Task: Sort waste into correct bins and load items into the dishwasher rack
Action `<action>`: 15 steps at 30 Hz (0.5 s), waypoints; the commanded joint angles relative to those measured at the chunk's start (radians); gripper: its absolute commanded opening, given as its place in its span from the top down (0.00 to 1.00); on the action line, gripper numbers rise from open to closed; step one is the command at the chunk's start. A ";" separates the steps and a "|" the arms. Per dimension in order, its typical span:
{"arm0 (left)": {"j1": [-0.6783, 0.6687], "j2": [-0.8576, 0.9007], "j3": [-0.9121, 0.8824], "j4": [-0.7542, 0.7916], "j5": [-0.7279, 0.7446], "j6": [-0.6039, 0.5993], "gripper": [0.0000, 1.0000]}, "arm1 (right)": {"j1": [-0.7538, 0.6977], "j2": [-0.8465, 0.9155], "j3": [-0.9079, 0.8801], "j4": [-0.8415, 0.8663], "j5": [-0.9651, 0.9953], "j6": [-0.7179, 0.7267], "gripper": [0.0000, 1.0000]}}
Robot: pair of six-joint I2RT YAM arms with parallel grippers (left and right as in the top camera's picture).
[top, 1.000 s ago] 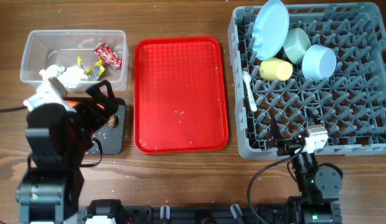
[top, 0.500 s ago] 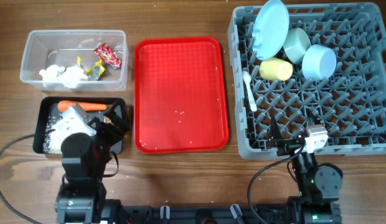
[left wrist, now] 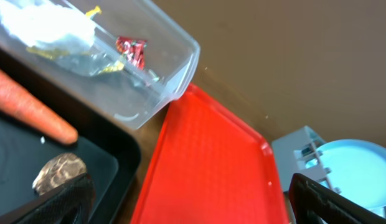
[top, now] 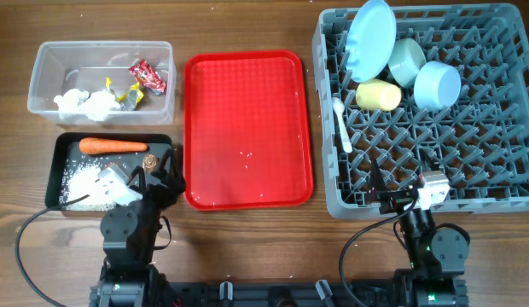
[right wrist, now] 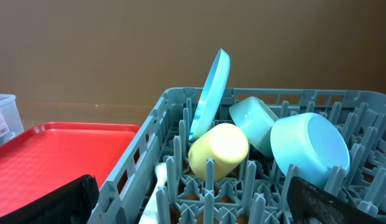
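The clear tub (top: 43,61) holds crumpled tissues (top: 85,104) and red and yellow wrappers (top: 148,75); the red wrapper (left wrist: 132,50) also shows in the left wrist view. In the black tray (top: 166,194) lie the carrot (top: 113,145), a brown lump (top: 149,160) and loose rice (top: 79,179). The grey rack (top: 495,153) carries the blue plate (top: 371,38), green bowl (top: 407,61), blue bowl (top: 437,83), yellow cup (top: 378,95) and white spoon (top: 341,124). My left gripper (top: 158,173) hangs open and empty over the black tray's right end. At the rack's front edge my right gripper (top: 399,189) is open and empty.
The flat red tray (top: 247,128) lies between the bins and the rack, with a few white specks on it. Both arm bases stand at the table's front edge, and a black cable (top: 26,247) loops at the front left.
My left arm has lowered toward the black tray, uncovering the carrot, lump and rice. The right arm has not moved.
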 commanded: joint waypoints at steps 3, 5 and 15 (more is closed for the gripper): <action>-0.005 -0.012 -0.053 0.019 0.002 0.028 0.00 | -0.005 -0.013 -0.003 0.004 -0.017 -0.013 0.00; -0.005 -0.013 -0.058 0.018 0.002 0.028 0.00 | -0.005 -0.013 -0.003 0.004 -0.017 -0.013 0.00; -0.039 -0.080 -0.114 0.071 0.001 0.187 0.00 | -0.005 -0.013 -0.003 0.004 -0.017 -0.013 0.00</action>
